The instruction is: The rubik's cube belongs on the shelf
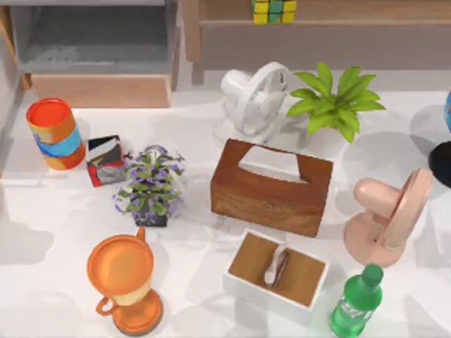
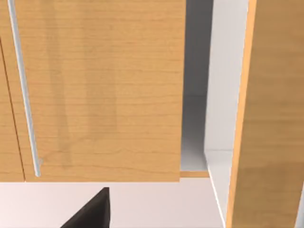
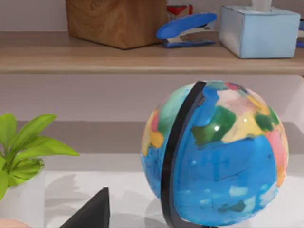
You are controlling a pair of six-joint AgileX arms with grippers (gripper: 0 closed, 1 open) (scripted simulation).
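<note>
White worktop (image 1: pixel 204 243) is crowded with fans, plants, a wooden box and a green bottle, none of them the task's concern. At the back, the rubik's cube (image 1: pixel 274 10) is seen resting on the shelf (image 1: pixel 352 14) board — so the placing is judged done, with nothing left but retreat. Whether either gripper is open or closed cannot be told.

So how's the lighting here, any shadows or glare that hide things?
Top view: even light, soft shadows on the table beside the white fan and pink fan; the rubik's cube on the shelf is cut by the frame edge. Right wrist view: small highlight on the globe. Left wrist view: faint streaked shadow on the wooden door.
</note>
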